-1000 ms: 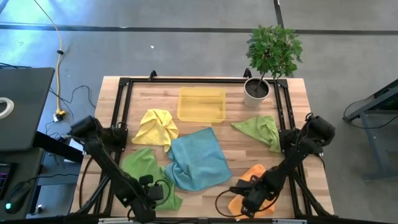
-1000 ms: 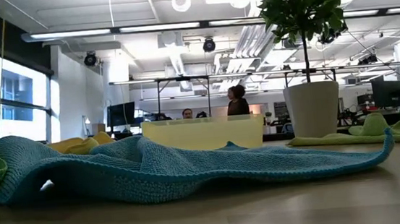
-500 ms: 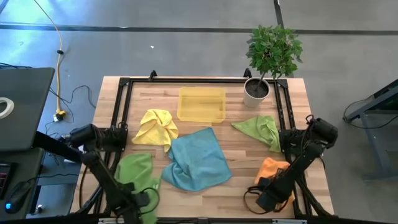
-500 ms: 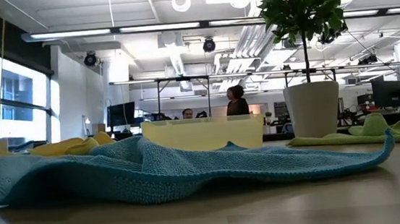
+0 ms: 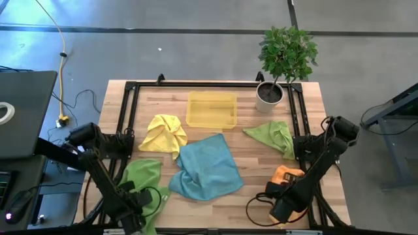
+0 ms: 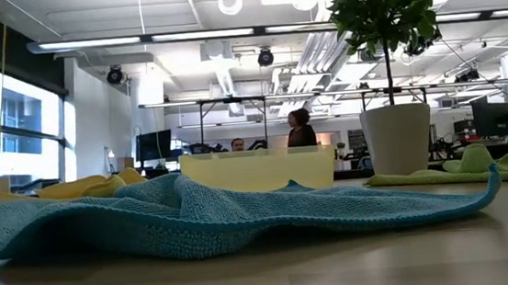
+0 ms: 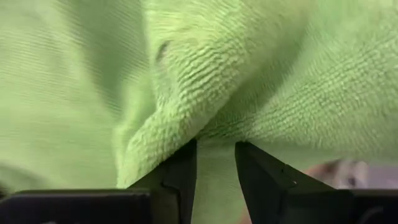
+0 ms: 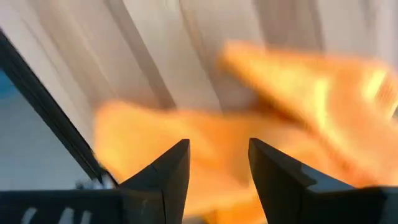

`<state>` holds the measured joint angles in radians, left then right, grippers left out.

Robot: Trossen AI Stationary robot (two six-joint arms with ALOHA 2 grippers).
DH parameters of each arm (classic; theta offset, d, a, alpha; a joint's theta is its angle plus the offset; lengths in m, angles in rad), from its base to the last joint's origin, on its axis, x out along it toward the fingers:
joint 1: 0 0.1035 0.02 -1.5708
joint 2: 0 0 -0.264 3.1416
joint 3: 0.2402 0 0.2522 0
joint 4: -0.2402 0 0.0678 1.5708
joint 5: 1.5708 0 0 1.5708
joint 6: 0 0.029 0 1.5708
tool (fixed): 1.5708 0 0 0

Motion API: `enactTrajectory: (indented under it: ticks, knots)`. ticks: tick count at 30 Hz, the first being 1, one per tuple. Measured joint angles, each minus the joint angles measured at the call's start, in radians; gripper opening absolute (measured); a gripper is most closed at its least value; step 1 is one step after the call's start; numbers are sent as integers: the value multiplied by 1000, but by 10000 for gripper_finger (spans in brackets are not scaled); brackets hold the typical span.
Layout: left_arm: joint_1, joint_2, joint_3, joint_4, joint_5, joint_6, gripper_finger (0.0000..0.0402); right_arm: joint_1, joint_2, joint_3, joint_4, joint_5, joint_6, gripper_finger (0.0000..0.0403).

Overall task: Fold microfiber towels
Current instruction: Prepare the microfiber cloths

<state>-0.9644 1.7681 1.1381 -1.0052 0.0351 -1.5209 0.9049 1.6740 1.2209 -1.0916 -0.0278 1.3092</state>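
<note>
At table's near-left corner, high view: left gripper (image 5: 138, 207) sits over a green microfiber towel (image 5: 143, 179) that lies crumpled along the left side, near edge. Left wrist view: the two dark fingers (image 7: 179, 175) are part open at that green towel (image 7: 205, 81), cloth filling the gap betw. them.

Near-right corner: right gripper (image 5: 282, 207) hangs over the orange microfiber towel (image 5: 287, 175), bunched by the right frame rail. Right wrist view shows fingers (image 8: 166, 177) spread apart w/ orange cloth (image 8: 249, 149) just past the tips; blurred, so contact cannot be told.

Table centre: blue microfiber towel (image 5: 206, 166), spread but rumpled, one corner toward the tray. Low view: same blue towel (image 6: 224, 219) fills the foreground.

Left of it, touching: yellow microfiber towel (image 5: 165, 133), crumpled. Right side, mid-table: second green towel (image 5: 274, 136), folded loosely.

Far side, centre: translucent yellow plastic tray (image 5: 211, 109); potted plant (image 5: 282, 62) at the far-right corner, well apart from the towels. Wooden table (image 5: 248, 189) carries all items.
</note>
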Motion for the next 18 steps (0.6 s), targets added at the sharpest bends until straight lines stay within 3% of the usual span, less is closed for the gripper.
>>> enactTrajectory:
  ticks: [10,18]
  knots:
    - [116,-20,0,-283,-68,58,101,-106,-1,68,-2,379,-22,156]
    - [124,-20,0,-385,43,91,101,-234,-1,68,-3,392,-144,156]
